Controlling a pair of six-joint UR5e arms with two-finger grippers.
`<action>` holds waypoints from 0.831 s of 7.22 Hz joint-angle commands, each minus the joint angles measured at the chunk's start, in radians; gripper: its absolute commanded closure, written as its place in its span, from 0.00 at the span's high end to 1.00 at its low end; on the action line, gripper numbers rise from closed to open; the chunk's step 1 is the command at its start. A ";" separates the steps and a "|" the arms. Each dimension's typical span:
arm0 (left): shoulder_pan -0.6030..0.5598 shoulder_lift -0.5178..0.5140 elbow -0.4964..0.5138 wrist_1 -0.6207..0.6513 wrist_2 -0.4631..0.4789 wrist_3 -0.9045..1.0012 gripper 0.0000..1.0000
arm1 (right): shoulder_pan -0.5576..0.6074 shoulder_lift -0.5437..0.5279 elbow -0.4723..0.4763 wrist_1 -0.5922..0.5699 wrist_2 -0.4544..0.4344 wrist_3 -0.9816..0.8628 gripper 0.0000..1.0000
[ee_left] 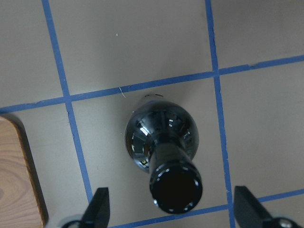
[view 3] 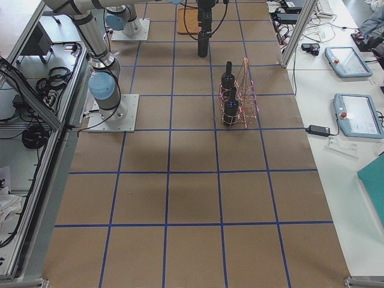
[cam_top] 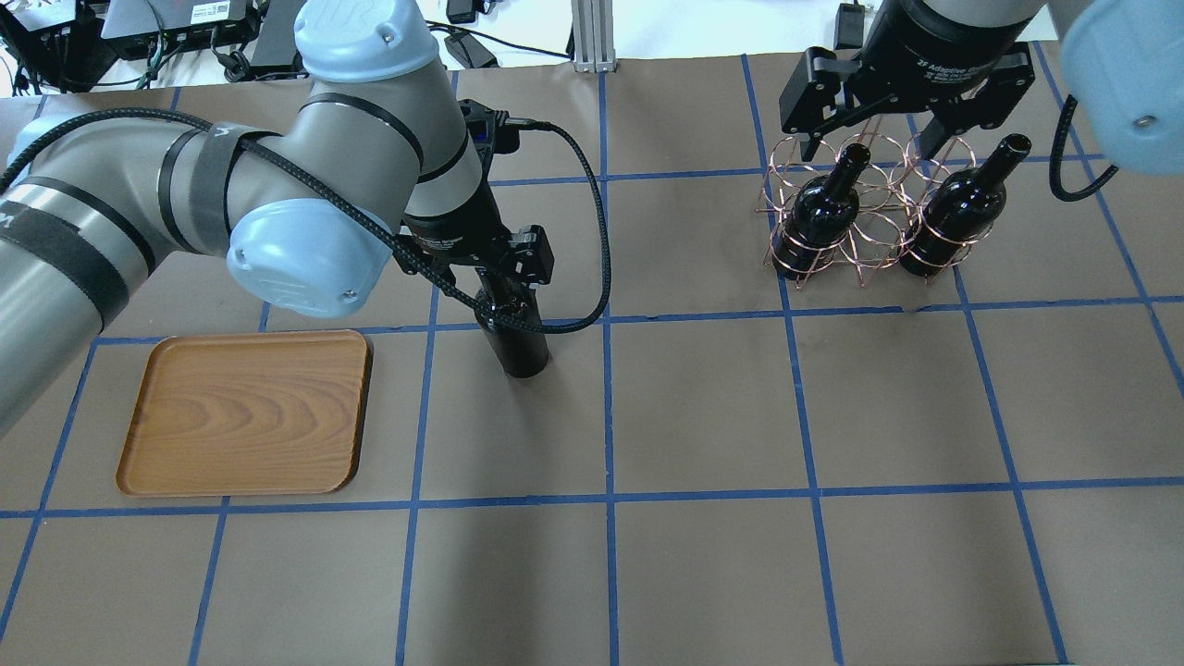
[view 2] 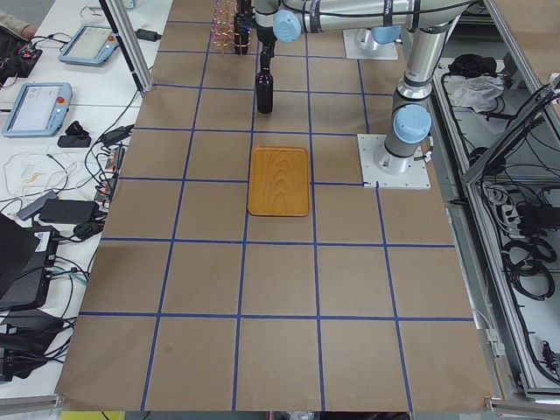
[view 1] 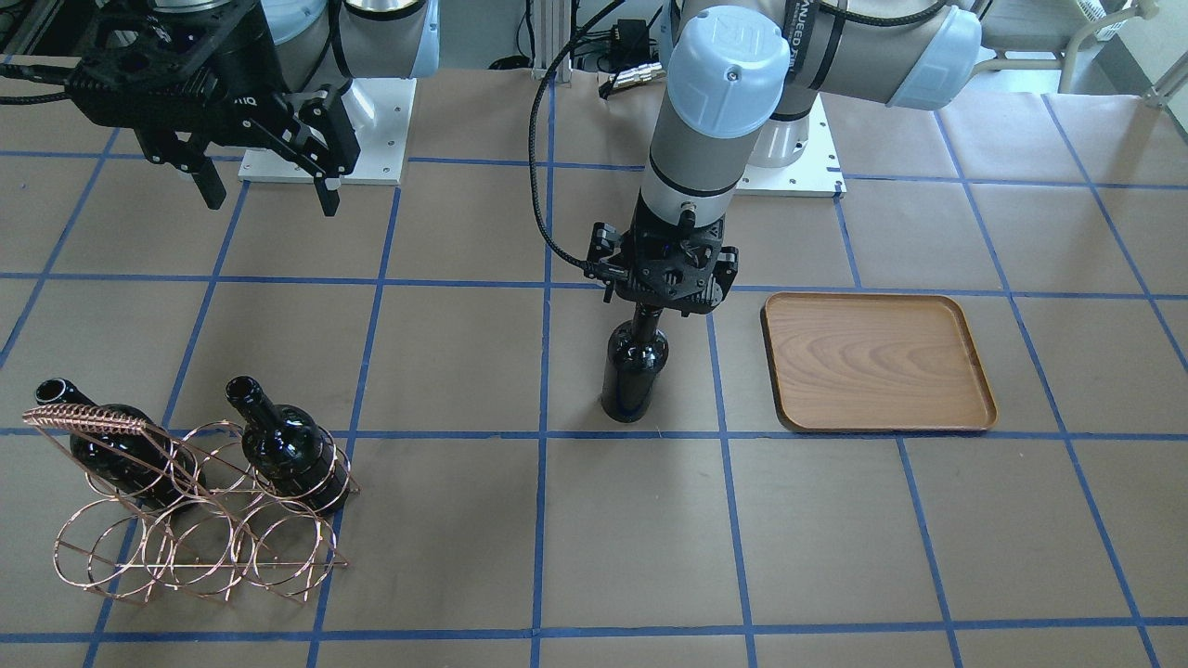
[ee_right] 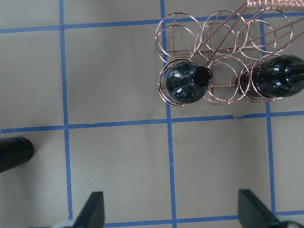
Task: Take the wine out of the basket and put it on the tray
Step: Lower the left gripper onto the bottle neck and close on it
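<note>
One wine bottle stands upright on the table just beside the brown tray, not on it. My left gripper is open straight above it. In the left wrist view its fingers stand wide on both sides of the bottle's neck without touching it. Two more bottles lean in the copper wire basket. My right gripper is open and empty above the basket, and its wrist view shows the nearer bottle.
The table is covered in brown paper with a blue tape grid. The tray holds nothing. The basket stands far from the tray, on the right arm's side. Monitors and cables lie beyond the table's edges.
</note>
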State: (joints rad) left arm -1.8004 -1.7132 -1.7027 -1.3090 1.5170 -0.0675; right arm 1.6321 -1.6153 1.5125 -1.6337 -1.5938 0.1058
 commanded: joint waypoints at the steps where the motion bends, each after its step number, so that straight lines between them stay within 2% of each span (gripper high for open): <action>1: -0.002 -0.017 0.001 0.031 0.002 -0.003 0.85 | 0.000 0.000 0.000 0.000 0.000 0.000 1.00; 2: -0.002 -0.023 0.000 0.043 0.002 -0.003 0.83 | 0.000 0.000 0.000 0.000 0.000 0.000 1.00; 3: -0.002 -0.023 0.000 0.040 0.002 0.002 0.73 | 0.000 0.000 0.002 0.000 0.000 0.000 1.00; 4: -0.002 -0.022 0.000 0.033 0.002 0.003 0.72 | 0.000 0.000 0.000 0.000 0.000 0.000 1.00; 6: -0.004 -0.022 0.000 0.031 -0.003 0.011 0.60 | 0.000 0.000 0.002 0.000 0.009 0.000 1.00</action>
State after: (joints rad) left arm -1.8035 -1.7345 -1.7027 -1.2784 1.5176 -0.0603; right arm 1.6321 -1.6153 1.5136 -1.6337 -1.5903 0.1058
